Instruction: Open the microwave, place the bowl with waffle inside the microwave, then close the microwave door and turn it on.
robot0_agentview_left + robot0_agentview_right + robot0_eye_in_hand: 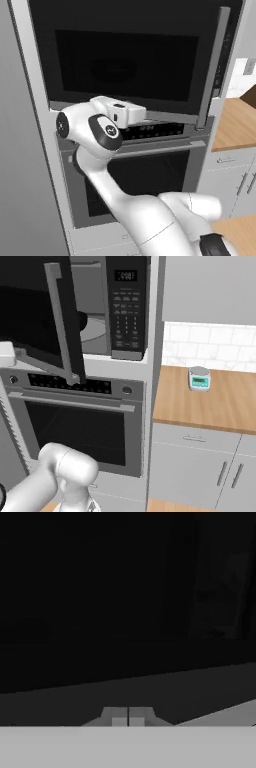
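My gripper (128, 719) has its jaws pressed together, holding nothing, up close against the microwave door (125, 62), which stands partly ajar. I judge I'm pushing it closed: keep the push square on the lower panel, clear of the bar handle (61, 321). Through the gap the microwave (107, 308) cavity shows its turntable with a dark shape behind the door edge, probably the bowl; I can't confirm the waffle. Keypad (126, 321) comes next.

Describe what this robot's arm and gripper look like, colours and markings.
The arm is glossy white with rounded, tube-like links and dark joint caps; one cap carries a small white mark. The gripper ends in two small grey finger tips with flat, blocky ends.
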